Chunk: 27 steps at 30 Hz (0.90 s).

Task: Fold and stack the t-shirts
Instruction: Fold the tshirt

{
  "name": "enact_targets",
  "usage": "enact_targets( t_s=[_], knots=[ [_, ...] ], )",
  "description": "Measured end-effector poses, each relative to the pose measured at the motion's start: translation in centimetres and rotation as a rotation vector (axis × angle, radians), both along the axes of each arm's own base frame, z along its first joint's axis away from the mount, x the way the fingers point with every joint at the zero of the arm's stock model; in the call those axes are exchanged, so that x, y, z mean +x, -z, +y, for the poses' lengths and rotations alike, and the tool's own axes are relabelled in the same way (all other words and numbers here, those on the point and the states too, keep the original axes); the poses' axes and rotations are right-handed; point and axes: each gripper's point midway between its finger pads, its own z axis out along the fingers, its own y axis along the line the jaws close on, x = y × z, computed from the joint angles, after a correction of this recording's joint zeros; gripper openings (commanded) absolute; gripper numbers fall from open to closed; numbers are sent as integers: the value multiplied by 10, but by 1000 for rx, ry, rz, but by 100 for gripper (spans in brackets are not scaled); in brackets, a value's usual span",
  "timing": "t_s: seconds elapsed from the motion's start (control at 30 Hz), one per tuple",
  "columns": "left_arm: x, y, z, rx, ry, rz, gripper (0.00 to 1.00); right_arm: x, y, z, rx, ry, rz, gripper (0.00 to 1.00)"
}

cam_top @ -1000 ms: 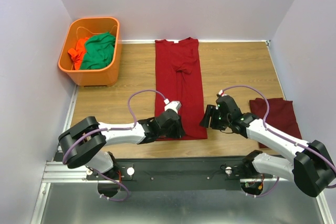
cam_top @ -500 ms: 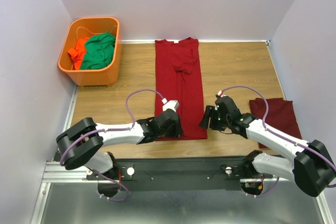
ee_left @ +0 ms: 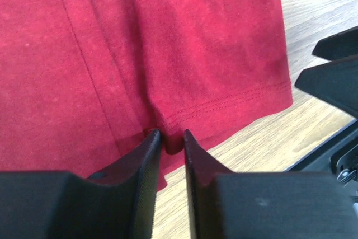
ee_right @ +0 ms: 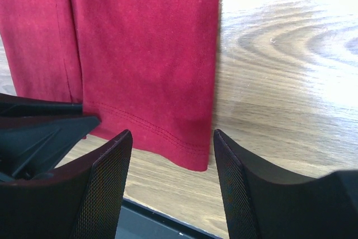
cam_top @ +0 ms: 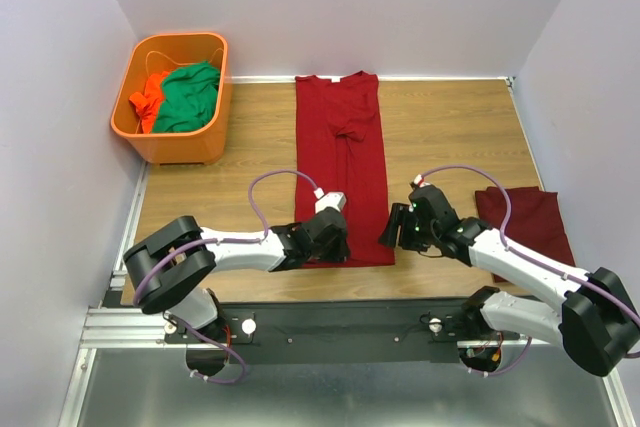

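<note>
A maroon t-shirt [cam_top: 340,162], folded lengthwise into a long strip, lies down the middle of the table with its neck at the far side. My left gripper [cam_top: 325,247] sits at the near hem, left of centre. In the left wrist view its jaws [ee_left: 168,134] are shut on a small pinch of the hem [ee_left: 224,107]. My right gripper [cam_top: 392,229] is at the strip's near right corner. It stands open [ee_right: 172,134], its fingers straddling that corner [ee_right: 198,158] without touching it. A second maroon t-shirt [cam_top: 525,219] lies folded at the right.
An orange basket [cam_top: 178,145] at the far left holds a green garment [cam_top: 190,97] and a bright orange one [cam_top: 150,97]. Bare wooden tabletop [cam_top: 450,127] lies on both sides of the strip. The black base rail [cam_top: 350,317] runs along the near edge.
The left gripper's jaws have drawn together onto the near hem, and the left arm's elbow has shifted slightly right. The right gripper has barely moved and stays open.
</note>
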Motion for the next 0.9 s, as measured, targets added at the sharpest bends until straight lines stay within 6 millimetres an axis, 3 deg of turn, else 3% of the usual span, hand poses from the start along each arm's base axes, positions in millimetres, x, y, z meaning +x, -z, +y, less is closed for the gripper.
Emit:
enact_targets(
  t_s=[0.2,0.57,0.9],
  knots=[
    [-1,-5,-7,-20,9,-10,1,-2,2,-1,0,2,4,67],
    [-16,-33,-22,-110,43,-29,0,-1,-1,-8,-25,24,-19,67],
    [-29,-12,-10,-90,17,29,0,-1,0,-10,-30,36,-14,67]
  ],
)
